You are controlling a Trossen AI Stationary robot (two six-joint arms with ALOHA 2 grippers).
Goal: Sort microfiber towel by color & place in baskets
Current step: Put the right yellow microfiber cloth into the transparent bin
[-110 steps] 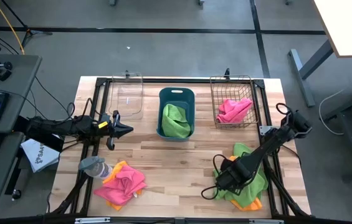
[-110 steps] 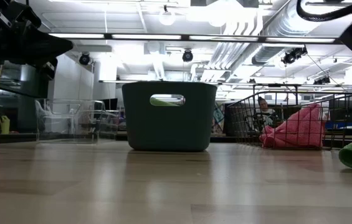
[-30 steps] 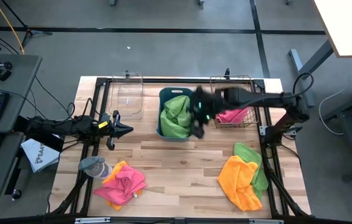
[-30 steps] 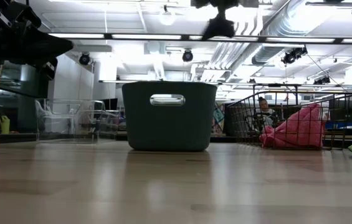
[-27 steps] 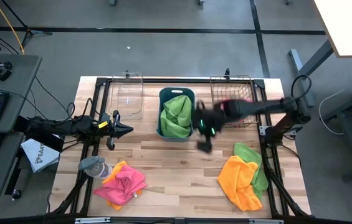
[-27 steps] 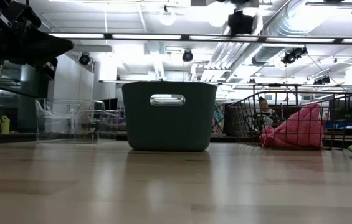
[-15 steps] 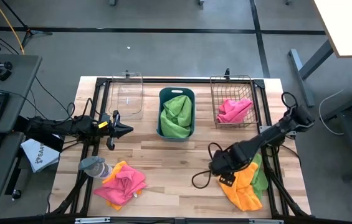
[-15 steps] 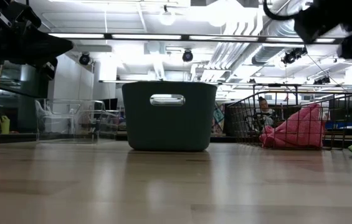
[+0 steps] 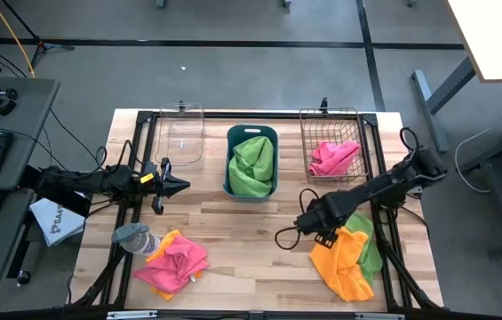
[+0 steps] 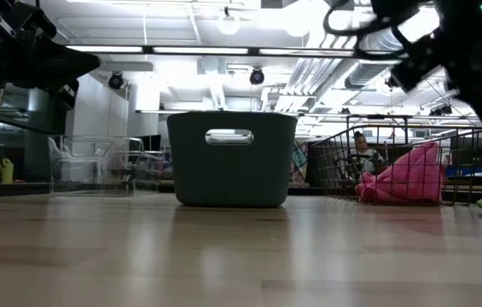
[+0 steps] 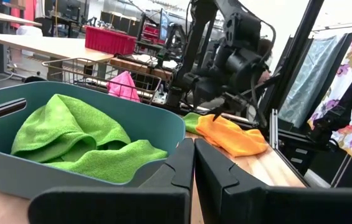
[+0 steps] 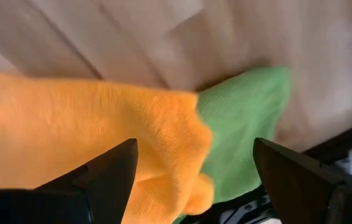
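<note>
The right gripper is hovering with fingers spread over the orange towel, which is lying on a green towel near the tabletop's right edge. The left gripper, fingers pressed together, is waiting at the left, near the clear basket. The teal tub is holding a green towel, the wire basket a pink one. A pink-and-orange pile is sitting near left. Bare wood is lying open between the piles. Partly readable writing is showing on the white bag at far left.
</note>
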